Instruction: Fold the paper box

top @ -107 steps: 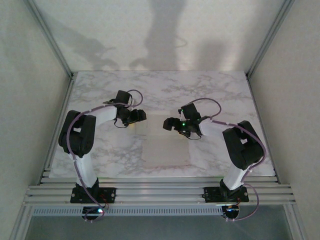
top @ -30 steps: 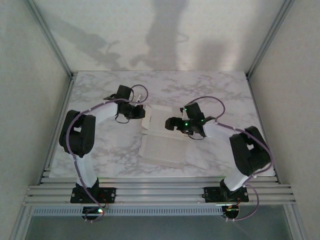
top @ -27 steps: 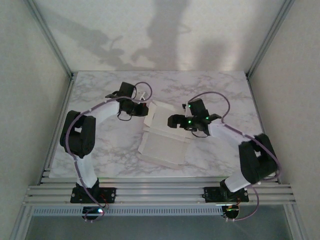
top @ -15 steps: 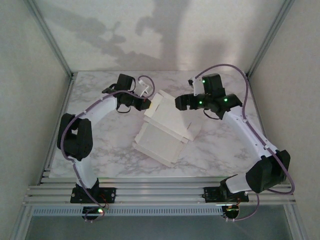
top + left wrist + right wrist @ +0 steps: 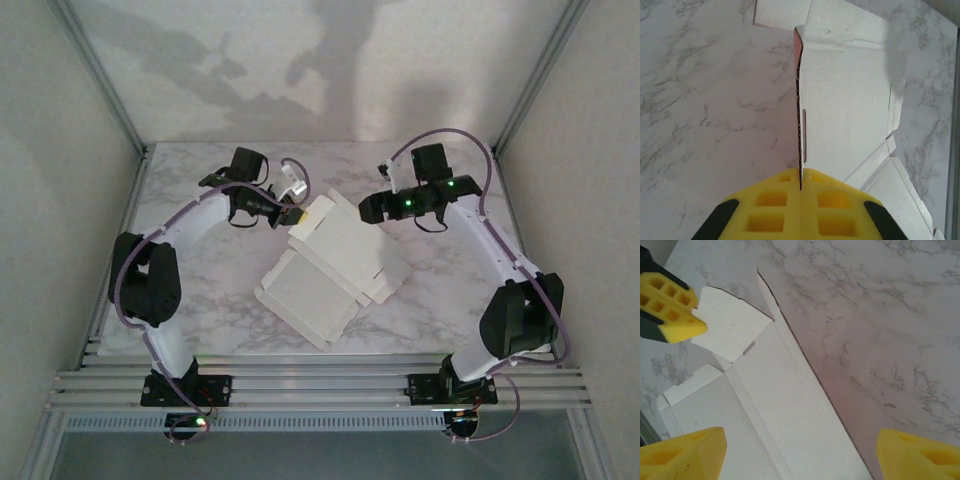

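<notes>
The paper box (image 5: 330, 265) lies white face up in the middle of the marble table (image 5: 450, 290), turned diagonally. Its far-left flap is raised. My left gripper (image 5: 293, 213) is shut on that flap's edge; in the left wrist view the yellow pads (image 5: 832, 207) pinch the paperboard edge, and the box (image 5: 845, 110) shows a sliver of pink on its underside. My right gripper (image 5: 368, 208) hovers open just above the box's far right edge. In the right wrist view its yellow fingers (image 5: 682, 455) stand wide apart over the white panel (image 5: 775, 405), holding nothing.
Aluminium frame posts and pale walls enclose the table on the left, right and back. A rail runs along the near edge by the arm bases (image 5: 185, 385). Bare marble lies to the right of the box (image 5: 880, 330) and along the far side.
Both arms have reached toward the far side. The left gripper has pulled the box's flap up and turned the box diagonally. The right gripper rose above the box, jaws narrowing slightly.
</notes>
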### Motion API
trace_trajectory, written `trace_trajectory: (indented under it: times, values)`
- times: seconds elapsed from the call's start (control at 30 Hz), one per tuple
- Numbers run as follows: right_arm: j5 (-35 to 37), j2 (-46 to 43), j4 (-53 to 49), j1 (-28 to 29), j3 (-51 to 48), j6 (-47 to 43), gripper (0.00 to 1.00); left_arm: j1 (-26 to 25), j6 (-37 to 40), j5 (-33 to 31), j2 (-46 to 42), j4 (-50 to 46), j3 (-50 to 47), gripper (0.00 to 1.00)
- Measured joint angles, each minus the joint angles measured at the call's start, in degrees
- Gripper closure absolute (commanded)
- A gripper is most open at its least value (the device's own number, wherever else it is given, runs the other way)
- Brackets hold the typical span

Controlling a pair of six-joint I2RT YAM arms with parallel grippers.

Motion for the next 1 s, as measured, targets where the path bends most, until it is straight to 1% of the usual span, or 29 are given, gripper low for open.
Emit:
trace_trajectory:
  times: [0.27,0.4,0.73,0.83,1.0]
  values:
    - [-3.08,2.75,0.11,0.0,-0.02,-1.25,0.27,0.0,1.53,2.25,-0.02,-0.37,-0.02,1.0]
    - [-3.08,2.86,1.36,0.0,-0.94,-1.2,0.32,0.0,1.57,2.69,-0.02,-0.33,-0.02,1.0]
    - [-2.84,4.94,2.64,0.35,-1.09,-1.22,0.38,0.0,1.68,4.2,-0.02,-0.09,-0.02,1.0]
    - [-1.62,5.27,2.75,1.27,-1.11,-1.22,0.47,0.0,1.99,4.55,-0.02,0.07,-0.02,1.0]
    - [1.7,5.33,3.26,3.21,-1.7,-1.31,0.67,0.0,2.38,4.59,0.13,0.07,-0.02,1.0]
